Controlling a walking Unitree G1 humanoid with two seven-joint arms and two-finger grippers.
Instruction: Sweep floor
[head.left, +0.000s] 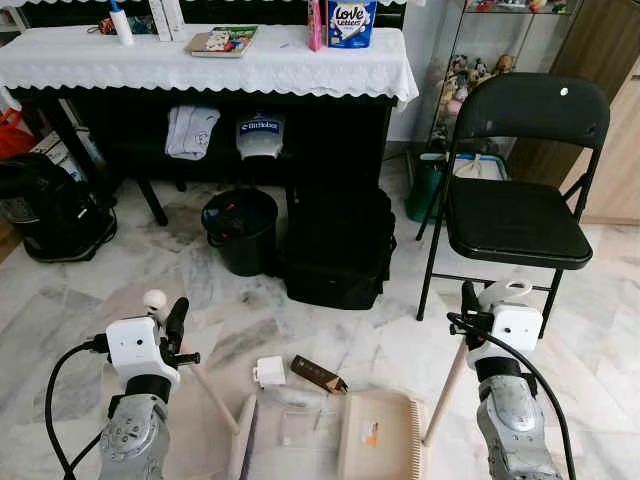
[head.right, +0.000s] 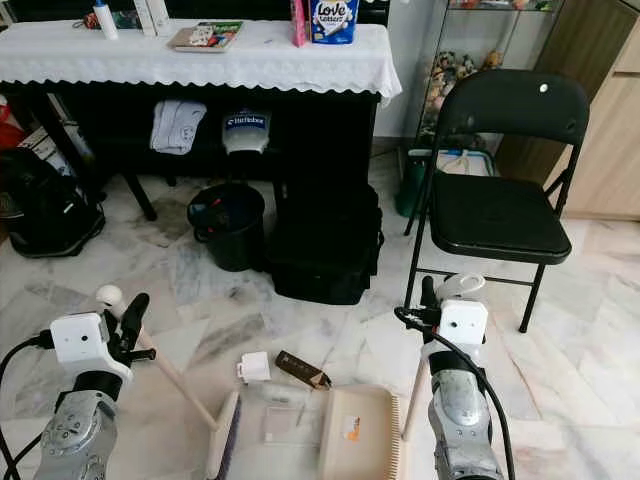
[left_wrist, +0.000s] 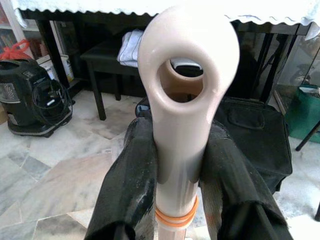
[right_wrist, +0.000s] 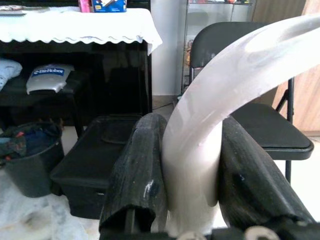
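Jaws clamp slanted handles: left gripper (left_wrist: 175, 165) the broom (head.left: 215, 395), right gripper (right_wrist: 192, 185) the dustpan (head.left: 380, 435).

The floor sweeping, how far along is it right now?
Done: both tools are picked up. The left gripper is shut on the broom handle; the right gripper is shut on the dustpan handle. In hand: broom head and dustpan sit on the floor either side of a clear wrapper. Left: a white cube and brown wrapper lie unswept.
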